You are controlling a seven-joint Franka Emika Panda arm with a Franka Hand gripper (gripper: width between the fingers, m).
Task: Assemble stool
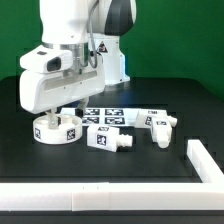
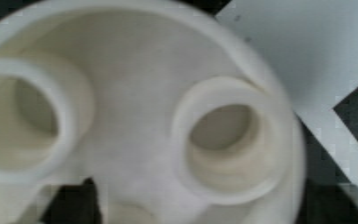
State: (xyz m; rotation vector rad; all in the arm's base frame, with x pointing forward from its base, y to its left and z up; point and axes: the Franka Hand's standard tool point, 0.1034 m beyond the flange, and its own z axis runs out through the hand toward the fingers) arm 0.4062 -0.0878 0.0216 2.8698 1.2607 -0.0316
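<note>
The round white stool seat point(image 1: 56, 129) lies on the black table at the exterior view's left, a tag on its side wall. My gripper point(image 1: 50, 114) hangs straight over it, its tips down at the seat's top. The wrist view is filled by the seat point(image 2: 140, 110) very close up, with two round leg sockets point(image 2: 220, 135). The fingertips are lost in blur there, so I cannot tell how the jaws stand. One stubby white leg point(image 1: 108, 139) lies just to the right of the seat. Two more legs point(image 1: 160, 125) lie further right.
The marker board point(image 1: 106, 113) lies flat behind the legs. A long white edge bar point(image 1: 110, 200) runs along the table's front, and another point(image 1: 203, 160) along the exterior view's right. The arm's white base point(image 1: 110, 60) stands at the back.
</note>
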